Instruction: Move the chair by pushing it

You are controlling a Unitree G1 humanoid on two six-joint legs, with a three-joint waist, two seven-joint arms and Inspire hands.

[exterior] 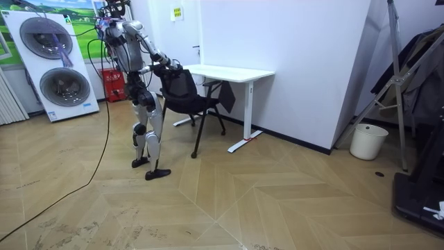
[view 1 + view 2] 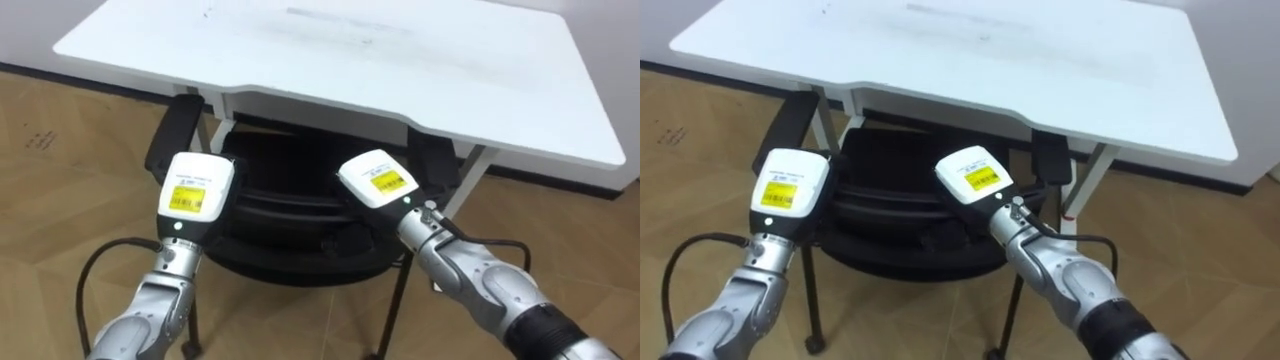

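Chair (image 2: 290, 215): black, seat tucked partly beneath the white worktop (image 2: 400, 70), backrest toward the robot. Its two padded armrests sit just under the worktop's near edge, one on each side. Thin dark legs stand on the floor (image 2: 60, 160).

Worktop: flat white slab with rounded corners and a shallow cut-out in the near edge, faint grey scuffs on top, on white legs. It stands close to a plain white wall (image 1: 298, 62). The floor is light brown wood laid in a herringbone pattern.

Room view: stacked washing machines (image 1: 55, 69) at the far left and a white bucket (image 1: 366, 141) by the wall at the right, both well apart from the chair.

Robot: stands upright behind the chair, one foot set back, both arms reaching forward.

Left hand (image 2: 197, 187): at the top of the backrest, left side, back of the hand facing the camera. Right hand (image 2: 377, 178): at the top of the backrest, right of centre, turned slightly inward. Each hand's back is a white casing with a yellow label. Both hands are closed; cannot tell whether they grip the backrest or only press against it.
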